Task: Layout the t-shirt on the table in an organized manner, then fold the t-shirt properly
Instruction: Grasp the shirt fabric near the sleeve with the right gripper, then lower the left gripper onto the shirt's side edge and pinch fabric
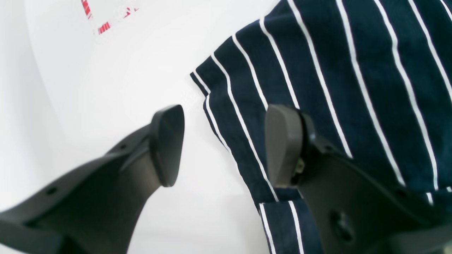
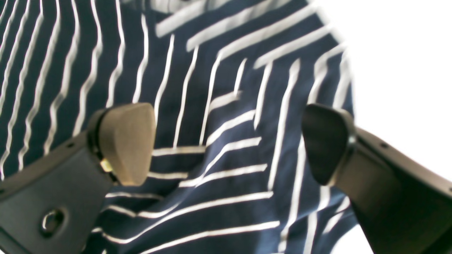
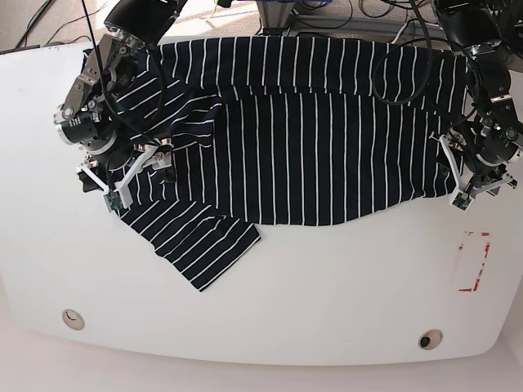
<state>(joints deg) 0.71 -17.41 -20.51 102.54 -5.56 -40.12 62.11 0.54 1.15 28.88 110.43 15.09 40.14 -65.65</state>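
Note:
The dark navy t-shirt (image 3: 310, 131) with thin white stripes lies spread across the far half of the white table (image 3: 286, 286). One sleeve (image 3: 200, 245) juts out toward the front left. My left gripper (image 3: 472, 181) hangs open at the shirt's right edge. In the left wrist view it (image 1: 224, 141) straddles the hem of the shirt (image 1: 353, 88), one finger over cloth and one over bare table. My right gripper (image 3: 122, 184) is open over the shirt's left part. In the right wrist view it (image 2: 226, 141) sits well above wrinkled cloth (image 2: 212, 197) and holds nothing.
A red-outlined rectangle mark (image 3: 474, 261) lies front right of the shirt and also shows in the left wrist view (image 1: 102, 26). Two round fittings (image 3: 73, 318) (image 3: 426, 339) sit near the table's front edge. Cables and the arm bases stand behind the table.

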